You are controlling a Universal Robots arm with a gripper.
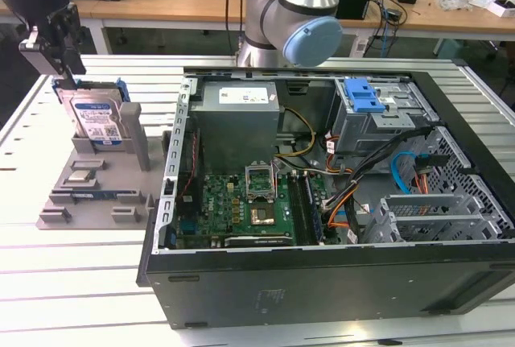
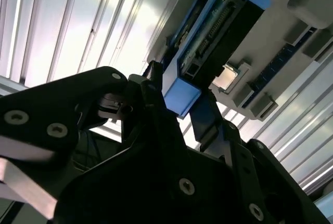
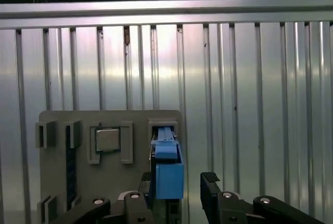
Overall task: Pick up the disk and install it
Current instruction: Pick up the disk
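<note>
Hovering at the upper left of the exterior view, our claw [image 1: 66, 80] is released, fingers straddling the disk [image 1: 95, 117] standing upright in its grey holder [image 1: 100, 186]. We're at the pick-up, and we'd judge the grasp needs squaring on the blue bracket [image 3: 169, 174].

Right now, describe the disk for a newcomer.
At the exterior view's left, beside the computer case, sits a grey fixture. The disk stands upright at its far end, under the pincer. Unlike the flat silver chip, it has a white-and-blue label.

Hand [image 1: 66, 72] hangs pointing straight down, fingers [image 3: 210, 183] parted wide.
</note>
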